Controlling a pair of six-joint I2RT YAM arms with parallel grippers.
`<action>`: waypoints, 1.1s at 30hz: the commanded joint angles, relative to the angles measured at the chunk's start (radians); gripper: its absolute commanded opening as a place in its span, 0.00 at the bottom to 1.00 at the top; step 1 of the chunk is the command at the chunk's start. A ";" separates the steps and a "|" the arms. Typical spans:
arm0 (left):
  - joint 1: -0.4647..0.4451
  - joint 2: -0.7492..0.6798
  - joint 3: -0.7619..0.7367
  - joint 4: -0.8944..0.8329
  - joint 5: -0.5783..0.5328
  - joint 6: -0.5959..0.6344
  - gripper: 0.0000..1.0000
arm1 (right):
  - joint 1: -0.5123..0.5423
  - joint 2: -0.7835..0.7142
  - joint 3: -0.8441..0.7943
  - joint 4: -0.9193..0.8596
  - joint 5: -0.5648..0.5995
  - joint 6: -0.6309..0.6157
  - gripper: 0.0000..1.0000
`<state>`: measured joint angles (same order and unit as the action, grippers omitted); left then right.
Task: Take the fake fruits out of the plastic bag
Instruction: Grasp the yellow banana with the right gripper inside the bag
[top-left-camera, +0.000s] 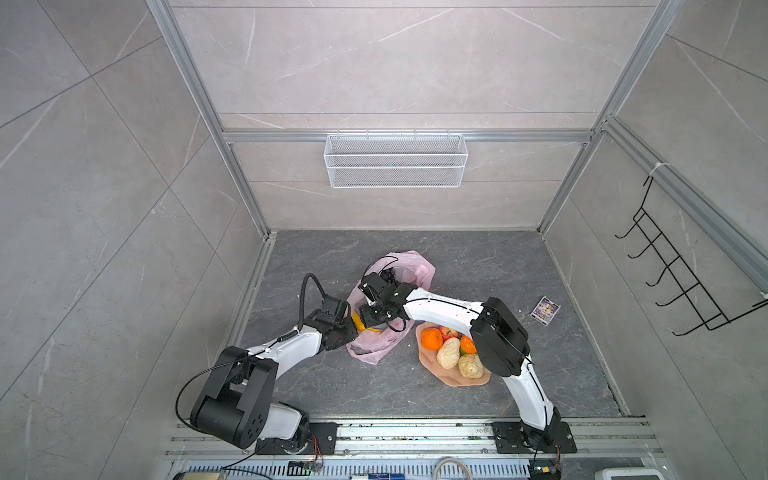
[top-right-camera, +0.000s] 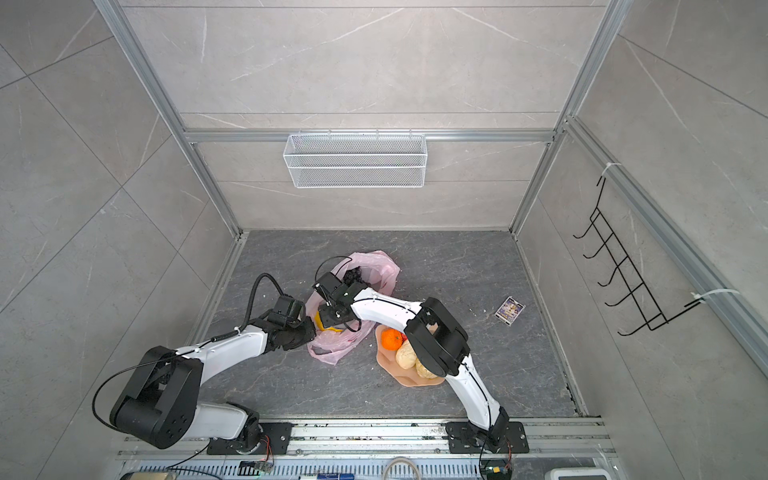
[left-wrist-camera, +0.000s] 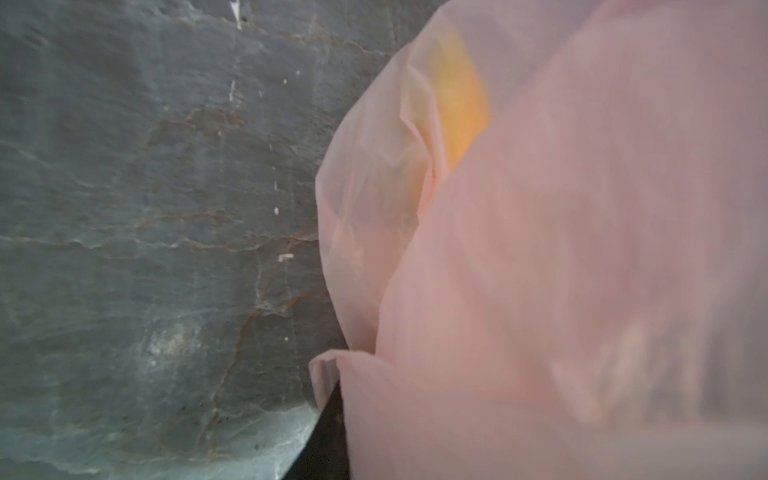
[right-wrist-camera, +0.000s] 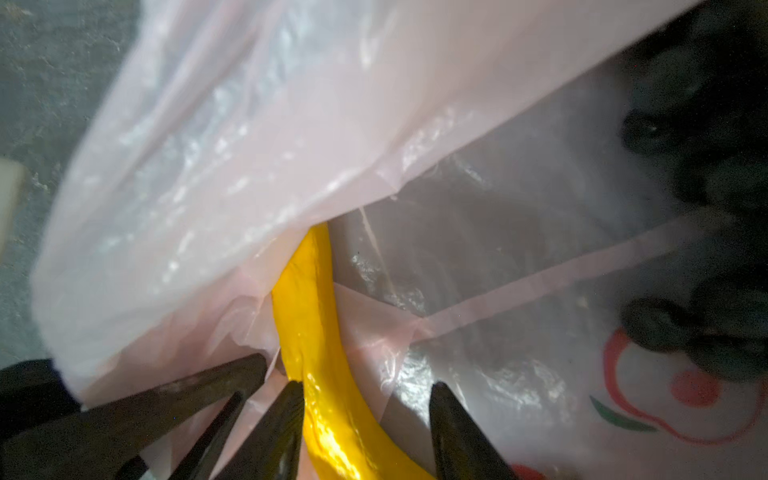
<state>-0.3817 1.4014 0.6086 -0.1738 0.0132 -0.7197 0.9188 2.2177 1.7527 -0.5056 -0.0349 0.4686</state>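
Fingers of the right arm (right-wrist-camera: 286, 419) stood spread inside the mouth of the plastic bag (right-wrist-camera: 232, 137), one on each side of the yellow banana (right-wrist-camera: 307, 316). One fingertip lay against its skin and the other stood clear of it. The fingers of the left arm (top-left-camera: 347, 332) were at the bag's left edge, just beside the right ones. Pink film filled most of the left wrist view, so I could not tell whether they were spread or pinching the film.

The banana lay in the bag, partly under a fold of film. Deeper inside sat the dark grape bunch (top-left-camera: 388, 274). The bag lay crumpled near the middle of the dark grey, veined stone counter (top-left-camera: 478, 266).

Just to its right in both top views, a peach wavy-edged dish (top-left-camera: 440, 376) held an orange (top-left-camera: 432, 337), a red apple (top-left-camera: 451, 332), a second orange (top-left-camera: 467, 344) and two beige lumpy fruits (top-left-camera: 449, 352). The right arm crossed above part of the dish. Well apart, further right, a small printed card pack (top-left-camera: 545, 309) lay on the counter.

Pale grey marble-look walls (top-left-camera: 104, 208) enclosed the space, with aluminium rails (top-left-camera: 232, 137) at the corners. A white wire basket (top-left-camera: 395, 160) hung on the back wall and a black hook rack (top-left-camera: 681, 270) on the right wall.
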 joint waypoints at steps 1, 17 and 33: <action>0.008 0.013 -0.003 0.046 0.024 0.002 0.21 | 0.004 0.032 0.044 -0.020 -0.044 -0.057 0.54; 0.023 0.002 0.002 0.056 0.041 0.036 0.12 | 0.012 0.188 0.258 -0.157 0.050 -0.111 0.57; 0.036 -0.007 0.004 0.055 0.056 0.036 0.07 | 0.002 0.247 0.378 -0.243 0.118 -0.037 0.47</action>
<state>-0.3523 1.4200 0.6075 -0.1265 0.0513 -0.7029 0.9226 2.4222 2.0922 -0.6960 0.0719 0.4110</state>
